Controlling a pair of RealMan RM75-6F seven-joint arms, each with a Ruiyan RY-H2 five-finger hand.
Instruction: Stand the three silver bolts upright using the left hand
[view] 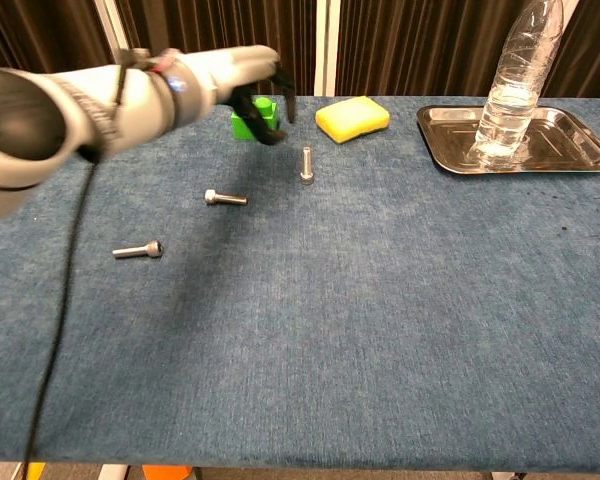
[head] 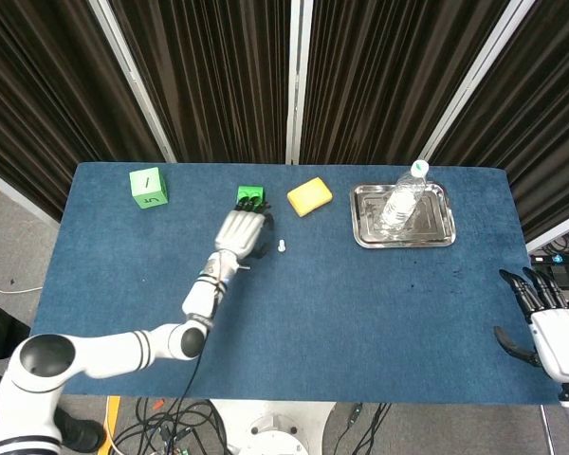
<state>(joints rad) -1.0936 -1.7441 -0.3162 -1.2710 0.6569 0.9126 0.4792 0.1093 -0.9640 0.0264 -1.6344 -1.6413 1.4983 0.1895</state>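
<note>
We find one bolt [view: 306, 165] standing upright on the worktop [view: 380, 300]; two bolts [view: 225, 198] lie flat nearer the front edge. The left robot hand [view: 263, 95] hovers empty, fingers apart — next comes a grasp of a lying bolt.

Open blue table [view: 380, 330] stretches across the front and centre. Toward the back, an upright bolt [view: 306, 165] stands alone, with a green brick [view: 250, 118] and yellow sponge [view: 352, 118] behind it. Two lying bolts [view: 225, 198] [view: 138, 250] dot the left; a tray [view: 570, 150] carrying a bottle [view: 510, 85] blocks the far right.
</note>
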